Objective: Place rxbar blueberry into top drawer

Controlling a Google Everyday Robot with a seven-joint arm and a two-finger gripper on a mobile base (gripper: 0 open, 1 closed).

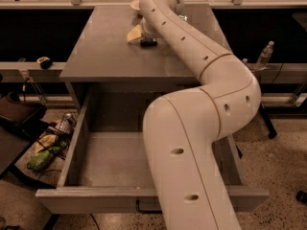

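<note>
The top drawer [76, 143] stands pulled wide open at the front of the grey cabinet, and what shows of its floor holds nothing. My arm reaches over it and back across the cabinet top [100, 51]. My gripper [146, 38] is at the far end of the arm, low over the top near its back edge, mostly hidden by the wrist. A small dark flat thing, likely the rxbar blueberry [148, 43], lies on the top right under the gripper. A pale yellow finger of my gripper is beside it on the left.
A pale bowl [135, 4] sits at the back of the cabinet top behind the wrist. A wire basket with packets [50, 143] stands on the floor left of the drawer. A water bottle [265, 55] stands at the right. My arm covers the drawer's right half.
</note>
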